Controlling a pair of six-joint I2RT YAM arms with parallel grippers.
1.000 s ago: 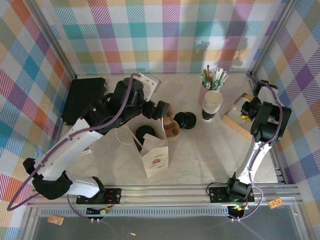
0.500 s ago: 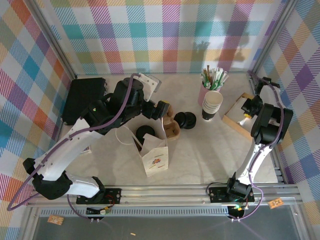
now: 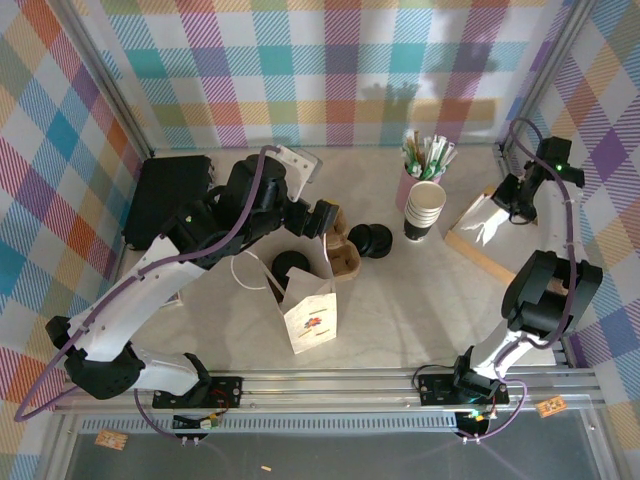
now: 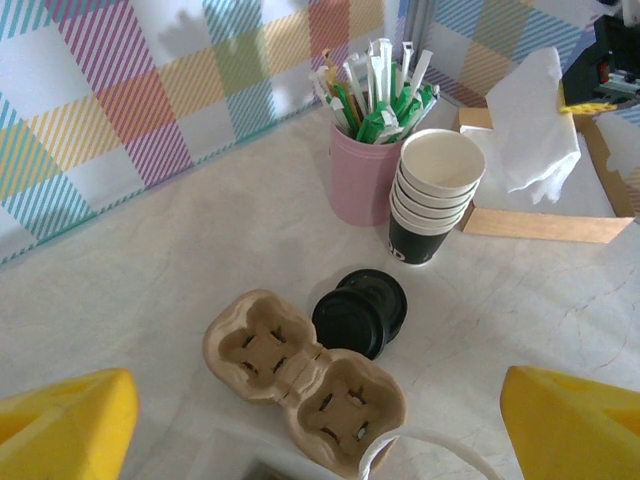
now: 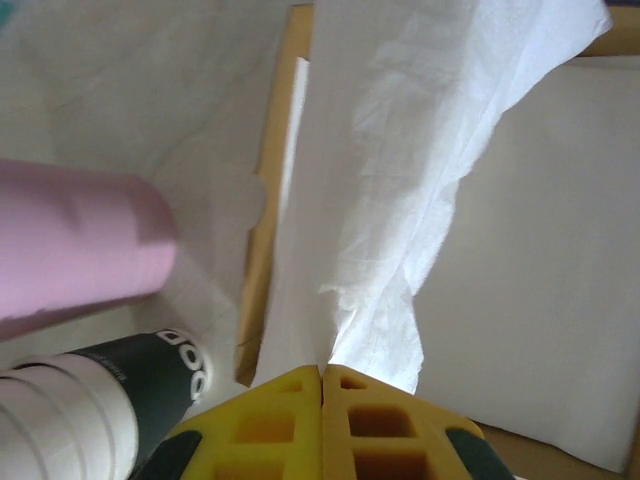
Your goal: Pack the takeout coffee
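My right gripper (image 5: 322, 372) is clenched on a white napkin (image 5: 400, 200) trailing from the wooden tray (image 4: 540, 225) at upper right. Swinging it across could snag the pink cup (image 4: 358, 170) of wrapped straws or topple the cup stack (image 4: 432, 200). My left gripper (image 3: 325, 220) hangs released over the empty pulp carrier (image 4: 300, 375). The black-lidded takeout coffee (image 3: 291, 266) appears to sit in the paper bag (image 3: 312, 310), left of centre.

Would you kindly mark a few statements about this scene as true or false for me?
1. The right claw is shut on a white napkin: true.
2. The left claw is shut: false, it is open.
3. The pink cup is empty: false, it holds wrapped sticks.
4. The cardboard carrier has no cups in it: true.
5. The stack of white cups stands beside the pink cup: true.
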